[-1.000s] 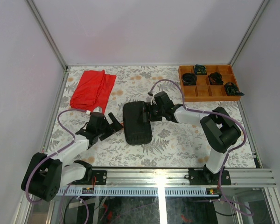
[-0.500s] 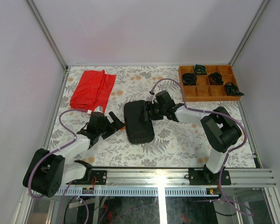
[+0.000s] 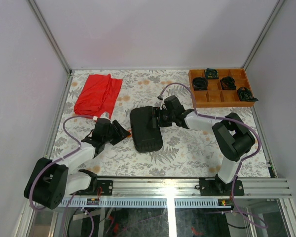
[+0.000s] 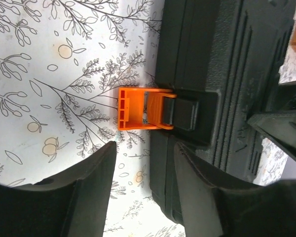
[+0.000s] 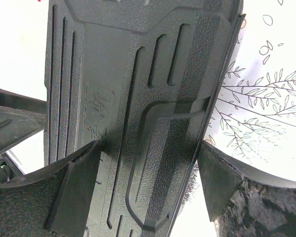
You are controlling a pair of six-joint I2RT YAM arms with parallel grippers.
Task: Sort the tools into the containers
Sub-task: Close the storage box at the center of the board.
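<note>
Since the earlier frame, the left gripper (image 3: 119, 131) has barely moved. It now sits just beside the case's left edge. The case itself has shifted little, if at all.

**Left gripper.** Its fingers (image 4: 89, 182) are spread apart and grip nothing. In the left wrist view the orange latch (image 4: 143, 108) lies ahead of the gap between them, clear of both. The latch tab is swung outward, flat over the table (image 4: 49, 74), and looks released from its recess.

**Right gripper.** The right gripper (image 3: 158, 118) rests at the right side of the case. Its fingers (image 5: 74, 192) are also apart, clamped on that side of the case, one on each face. The pictures do not show whether it is pressing down.

**Case.** It lies near the middle of the table with its lid down.

**Tools.** None are in view.

**Other items.** The tray (image 3: 222, 103) holds only black bundles (image 3: 200, 83), which are not part of this task.

**Assessment.** The approach has lined the left gripper up with the latch side while the right appears to steady the case. Opening comes first: with the latch apparently free, the lid must be lifted before any sorting begins.
</note>
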